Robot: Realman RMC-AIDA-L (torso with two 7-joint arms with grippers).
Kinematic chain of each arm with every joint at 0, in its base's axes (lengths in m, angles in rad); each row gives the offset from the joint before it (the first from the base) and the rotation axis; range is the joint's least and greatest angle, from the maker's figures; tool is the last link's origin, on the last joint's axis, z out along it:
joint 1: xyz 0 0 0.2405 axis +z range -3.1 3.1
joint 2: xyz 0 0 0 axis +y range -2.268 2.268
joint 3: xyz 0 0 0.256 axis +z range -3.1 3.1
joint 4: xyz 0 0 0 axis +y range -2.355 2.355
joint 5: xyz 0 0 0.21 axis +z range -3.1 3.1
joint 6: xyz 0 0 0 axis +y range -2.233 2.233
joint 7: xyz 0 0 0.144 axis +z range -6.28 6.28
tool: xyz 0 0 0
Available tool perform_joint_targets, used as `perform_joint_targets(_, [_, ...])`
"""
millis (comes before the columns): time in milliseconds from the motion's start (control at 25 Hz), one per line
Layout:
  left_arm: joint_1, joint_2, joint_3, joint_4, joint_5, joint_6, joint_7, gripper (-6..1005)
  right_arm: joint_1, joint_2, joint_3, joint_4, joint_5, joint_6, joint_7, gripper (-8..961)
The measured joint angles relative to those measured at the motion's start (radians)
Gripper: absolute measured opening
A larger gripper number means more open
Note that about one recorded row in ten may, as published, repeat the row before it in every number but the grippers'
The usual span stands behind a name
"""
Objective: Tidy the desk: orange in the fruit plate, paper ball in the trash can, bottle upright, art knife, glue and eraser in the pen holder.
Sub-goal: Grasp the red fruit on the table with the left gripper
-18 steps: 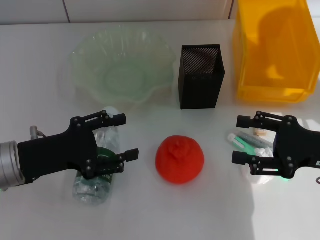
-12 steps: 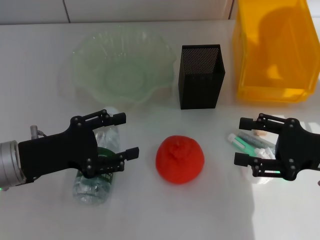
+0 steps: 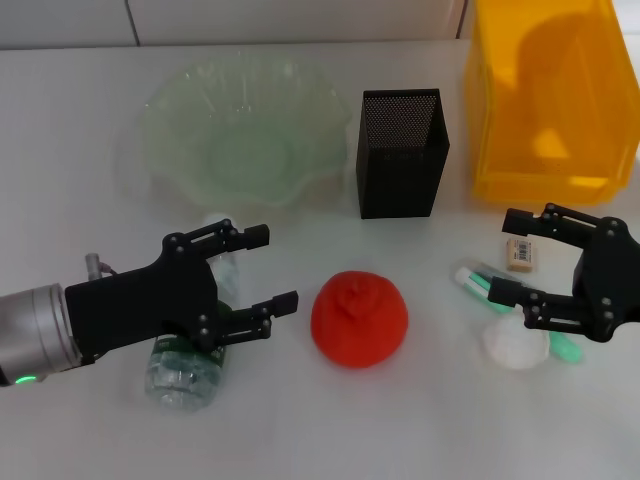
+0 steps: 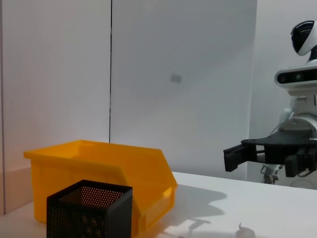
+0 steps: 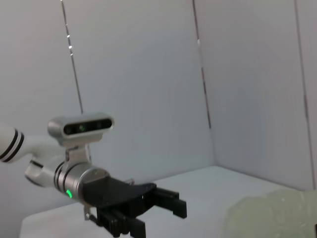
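The left hand (image 3: pixel 262 268), spread wide and holding nothing, hovers over the bottle (image 3: pixel 190 365), which lies on its side at about eight o'clock on the tabletop (image 3: pixel 80 180). The orange (image 3: pixel 359 317) sits at six o'clock, just beyond that hand's fingertips. It looks firm, round and fairly heavy, with a bumpy skin that should grip well; a hold across its widest part seems safest. The bottle is light, smooth and thin-walled, so it would probably dent or roll; the labelled middle looks like the place to take it.

The right hand (image 3: pixel 517 255), also wide and empty, hangs at four o'clock above the glue (image 3: pixel 478 284), the paper ball (image 3: pixel 515 345) and the eraser (image 3: pixel 521 254). The paper ball should crush easily; the eraser is small and flat.

The fruit plate (image 3: pixel 170 110) sits at eleven o'clock, the pen holder (image 3: pixel 400 165) at one, the trash can (image 3: pixel 545 100) at two.

The art knife cannot be made out, possibly hidden under the right hand. Most of the bottle is covered by the left arm.
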Motion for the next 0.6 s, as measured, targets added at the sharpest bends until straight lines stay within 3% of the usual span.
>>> perform_joint_targets(600, [-0.118, -0.006, 0.084, -0.170, -0.006, -0.118, 0.072, 682, -0.045, 0.003, 0.006, -0.051, 0.064, -0.016, 0.006, 801])
